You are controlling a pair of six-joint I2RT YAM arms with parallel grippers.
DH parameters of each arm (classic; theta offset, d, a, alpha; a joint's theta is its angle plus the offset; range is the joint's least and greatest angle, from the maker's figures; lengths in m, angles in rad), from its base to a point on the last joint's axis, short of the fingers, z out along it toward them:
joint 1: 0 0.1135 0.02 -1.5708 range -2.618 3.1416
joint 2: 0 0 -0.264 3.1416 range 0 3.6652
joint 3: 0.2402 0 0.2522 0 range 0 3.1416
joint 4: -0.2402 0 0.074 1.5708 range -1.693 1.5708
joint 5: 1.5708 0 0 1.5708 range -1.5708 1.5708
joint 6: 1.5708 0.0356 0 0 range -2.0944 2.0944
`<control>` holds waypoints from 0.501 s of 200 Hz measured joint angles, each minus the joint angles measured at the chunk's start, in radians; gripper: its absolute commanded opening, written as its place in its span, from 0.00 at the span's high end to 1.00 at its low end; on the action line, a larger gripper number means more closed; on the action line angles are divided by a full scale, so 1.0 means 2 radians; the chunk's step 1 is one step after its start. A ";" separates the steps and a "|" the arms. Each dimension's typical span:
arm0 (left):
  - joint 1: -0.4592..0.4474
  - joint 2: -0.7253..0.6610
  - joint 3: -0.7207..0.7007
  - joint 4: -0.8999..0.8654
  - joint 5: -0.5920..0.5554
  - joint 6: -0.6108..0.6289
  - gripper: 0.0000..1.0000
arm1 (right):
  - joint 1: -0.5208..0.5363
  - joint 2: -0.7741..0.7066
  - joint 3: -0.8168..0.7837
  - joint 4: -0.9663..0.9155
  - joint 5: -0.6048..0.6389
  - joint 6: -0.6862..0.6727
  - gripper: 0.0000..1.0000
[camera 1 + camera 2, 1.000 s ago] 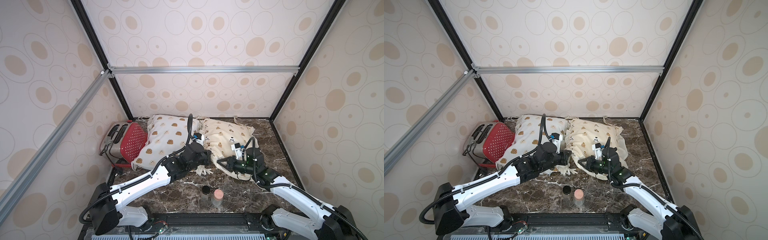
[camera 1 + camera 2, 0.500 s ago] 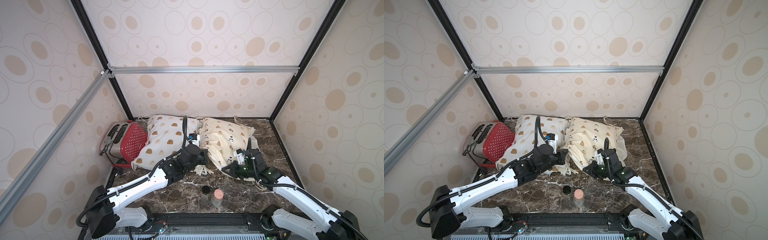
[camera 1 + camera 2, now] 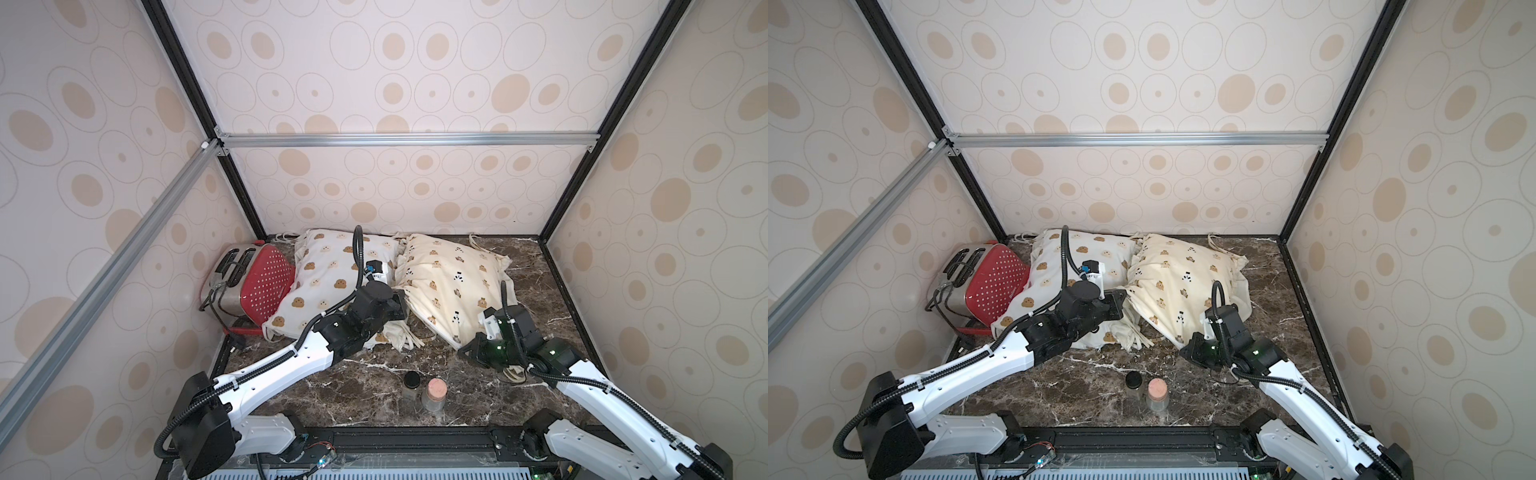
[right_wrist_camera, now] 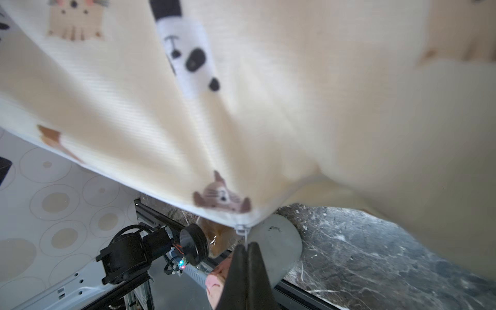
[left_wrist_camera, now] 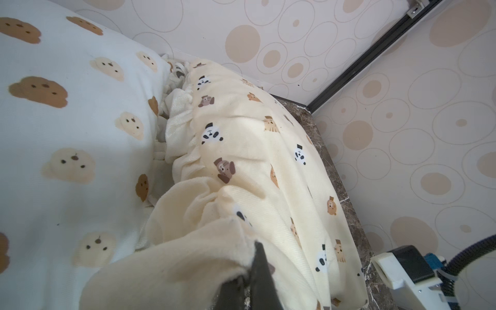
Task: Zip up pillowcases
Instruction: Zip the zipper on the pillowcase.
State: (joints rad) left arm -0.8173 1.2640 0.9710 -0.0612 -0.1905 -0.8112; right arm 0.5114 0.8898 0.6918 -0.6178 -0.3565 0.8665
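Two pillowcases lie side by side at the back. The white pillowcase [image 3: 328, 274] [image 3: 1059, 266] [image 5: 67, 120] carries brown and cream bear heads. The cream-yellow pillowcase [image 3: 449, 278] [image 3: 1179, 270] [image 5: 241, 128] [image 4: 268, 107] has small bears and pandas. My left gripper [image 3: 401, 305] [image 3: 1121, 301] [image 5: 253, 249] is shut on that case's ruffled near-left edge. My right gripper [image 3: 463, 351] [image 3: 1185, 349] [image 4: 248, 245] is shut on its metal zipper pull [image 4: 243, 232] at the front corner, and the fabric is drawn taut toward it.
A red dotted toaster [image 3: 257, 286] leans against the left wall beside the white case. Two small jars, one black-lidded [image 3: 411, 384] and one pink-topped [image 3: 434, 392], stand near the front edge. Loose cream ties [image 3: 409, 338] lie on the marble between the arms.
My right gripper has drawn the zipper pull toward the front right, stretching the cream-yellow case's front corner. The left gripper has held its grip and shifted only slightly.
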 measured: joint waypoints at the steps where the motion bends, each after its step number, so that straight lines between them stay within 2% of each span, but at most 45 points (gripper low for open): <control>1: 0.000 0.000 0.000 0.000 -0.001 0.000 1.00 | 0.000 0.000 0.000 -0.001 0.000 0.000 1.00; 58: 0.018 0.003 0.005 -0.003 -0.009 0.000 1.00 | -0.002 -0.007 0.000 -0.049 0.040 -0.015 1.00; 100: 0.056 0.015 0.016 0.000 0.004 -0.003 1.00 | -0.014 -0.019 0.000 -0.081 0.067 -0.025 1.00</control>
State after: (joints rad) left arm -0.7059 1.2949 1.0035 -0.0620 -0.1829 -0.8181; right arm 0.4843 0.8513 0.6914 -0.7792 -0.2222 0.8165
